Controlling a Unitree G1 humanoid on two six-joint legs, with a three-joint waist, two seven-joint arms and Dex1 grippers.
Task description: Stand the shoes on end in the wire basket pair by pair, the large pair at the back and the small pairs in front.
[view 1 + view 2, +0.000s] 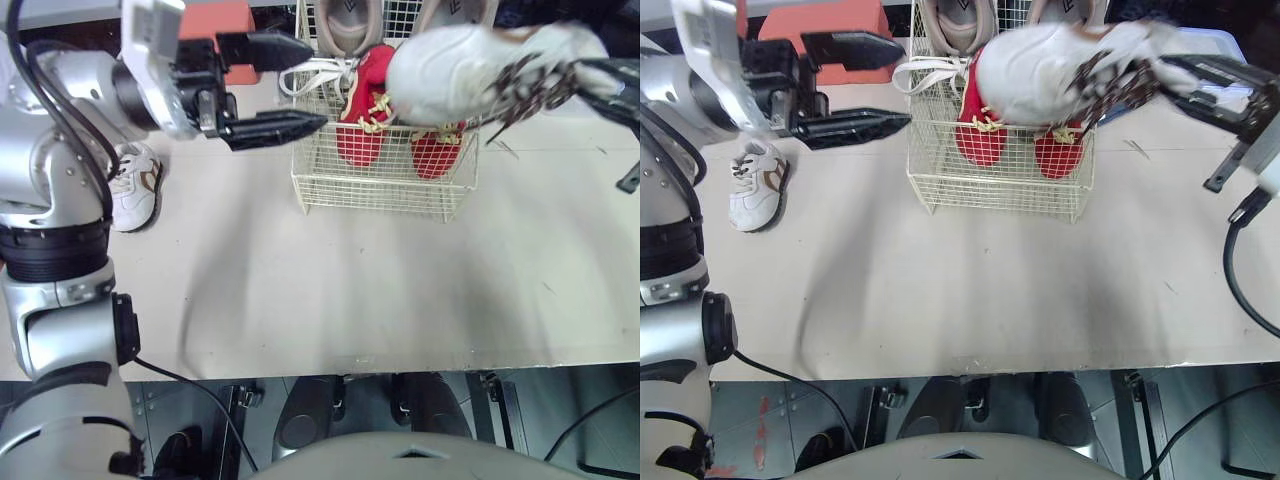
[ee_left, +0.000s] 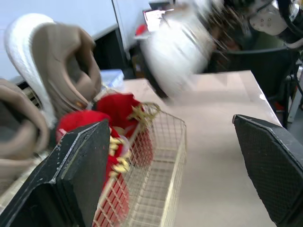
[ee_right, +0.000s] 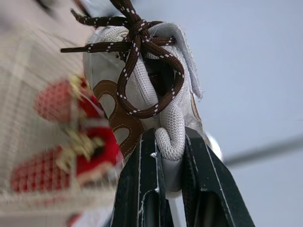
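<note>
White shoe (image 1: 460,70) held above the wire basket (image 1: 385,190): two pairs in, one pair to go.

Head view: two tan shoes (image 1: 350,22) stand at the basket's back and two red shoes (image 1: 365,115) stand in front of them, so the large pair and one small pair look done. The right gripper (image 1: 605,75) carries the white shoe over the basket, while the second white shoe (image 1: 133,185) lies on the table (image 1: 350,290) well left of the basket. The left gripper (image 1: 312,85) hangs just left of the basket. Left wrist view: its fingers (image 2: 80,175) are spread wide, with nothing between them. Right wrist view: the right fingers (image 3: 142,179) are closed on the shoe's grey padded edge, below the brown laces (image 3: 142,56). The count is six shoes and one basket.
</note>
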